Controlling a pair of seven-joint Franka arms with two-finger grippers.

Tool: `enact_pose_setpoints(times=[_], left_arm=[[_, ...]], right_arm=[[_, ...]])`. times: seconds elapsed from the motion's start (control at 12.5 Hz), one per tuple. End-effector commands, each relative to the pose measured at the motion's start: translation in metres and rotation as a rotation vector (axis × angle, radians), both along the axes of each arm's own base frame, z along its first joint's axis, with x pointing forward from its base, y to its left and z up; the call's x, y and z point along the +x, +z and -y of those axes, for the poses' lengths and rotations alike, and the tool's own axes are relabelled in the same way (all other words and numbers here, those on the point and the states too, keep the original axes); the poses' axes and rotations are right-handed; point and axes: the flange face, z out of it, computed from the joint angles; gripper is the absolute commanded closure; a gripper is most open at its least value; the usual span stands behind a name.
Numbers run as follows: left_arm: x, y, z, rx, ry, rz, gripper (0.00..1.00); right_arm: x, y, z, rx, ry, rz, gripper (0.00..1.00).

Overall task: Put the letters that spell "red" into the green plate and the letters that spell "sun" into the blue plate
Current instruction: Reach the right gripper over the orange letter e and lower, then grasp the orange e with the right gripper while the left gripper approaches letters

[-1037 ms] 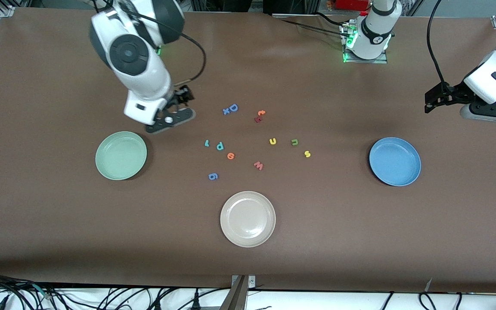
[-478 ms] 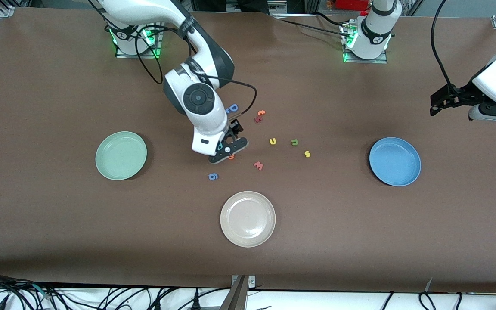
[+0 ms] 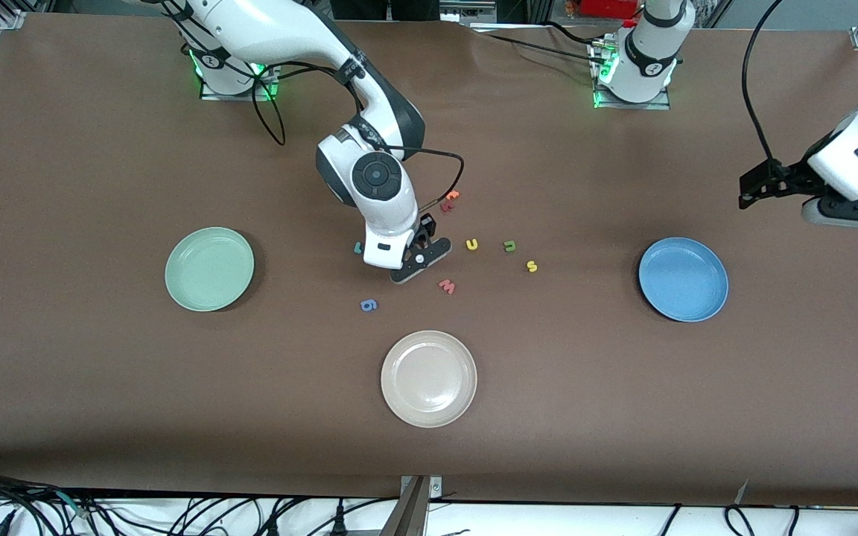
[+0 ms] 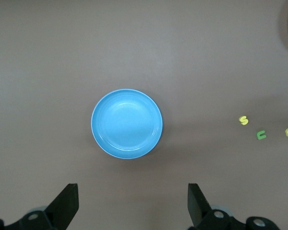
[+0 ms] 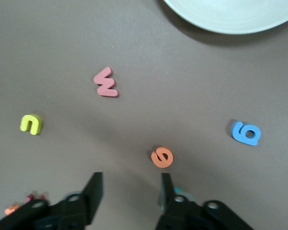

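My right gripper (image 3: 418, 263) is low over the middle letters, open, with bare table between its fingers (image 5: 130, 177). The orange "e" (image 5: 162, 156) lies just ahead of the fingertips. A teal bit of the "d" (image 5: 180, 192) peeks from beside one finger. The thin teal "r" (image 3: 357, 248) lies beside the arm. The yellow "u" (image 3: 471, 244), green "n" (image 3: 509, 246) and yellow "s" (image 3: 532, 266) lie toward the blue plate (image 3: 683, 279). The green plate (image 3: 209, 269) holds nothing. My left gripper (image 4: 132, 208) waits open above the table near the blue plate (image 4: 126, 123).
The beige plate (image 3: 428, 378) sits nearest the front camera. A pink "w" (image 3: 447, 286) and a blue "9" (image 3: 369, 304) lie between it and my right gripper. Small red and orange letters (image 3: 449, 201) lie farther back, by the right arm's cable.
My right arm swung from beside the green plate to the middle letters and came down over the "d" and "e"; its jaws narrowed. The left arm barely shifted.
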Motion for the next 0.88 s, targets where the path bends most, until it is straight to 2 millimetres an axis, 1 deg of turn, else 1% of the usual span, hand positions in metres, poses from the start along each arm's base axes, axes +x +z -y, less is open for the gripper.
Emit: enact_pose_setpoints(times=[0.0, 0.08, 0.16, 0.24, 0.32, 0.48, 0.56, 0.64, 0.72, 0.8], left_arm=[[0.011, -0.020, 0.010, -0.034, -0.031, -0.034, 0.00], [0.014, -0.029, 0.013, -0.035, -0.038, -0.046, 0.00], [0.019, -0.043, 0.017, -0.051, -0.059, -0.066, 0.00], [0.025, -0.059, 0.029, -0.075, -0.077, -0.082, 0.00], [0.031, -0.066, 0.034, -0.091, -0.065, -0.066, 0.00], [0.038, -0.090, 0.046, -0.137, -0.022, -0.095, 0.00], [0.041, -0.101, 0.050, -0.175, 0.046, -0.108, 0.00], [0.042, -0.110, 0.052, -0.181, 0.108, -0.119, 0.00], [0.044, -0.122, 0.070, -0.167, 0.164, -0.139, 0.00], [0.043, -0.129, 0.087, -0.145, 0.246, -0.158, 0.00]], right_arm=[[-0.002, -0.018, 0.007, -0.020, 0.050, 0.024, 0.49], [0.001, -0.029, 0.007, -0.007, 0.047, 0.041, 0.49], [0.003, -0.036, 0.008, 0.003, 0.043, 0.051, 0.48], [0.005, -0.039, 0.010, -0.001, 0.040, 0.052, 0.48], [0.006, -0.041, 0.013, -0.004, 0.038, 0.051, 0.48], [0.008, -0.054, 0.016, -0.018, 0.048, 0.058, 0.48], [0.005, -0.063, 0.016, -0.023, 0.051, 0.053, 0.48], [0.003, -0.068, 0.014, -0.018, 0.056, 0.057, 0.48], [0.003, -0.072, 0.013, -0.014, 0.056, 0.061, 0.48], [0.002, -0.075, 0.014, -0.016, 0.056, 0.058, 0.48]])
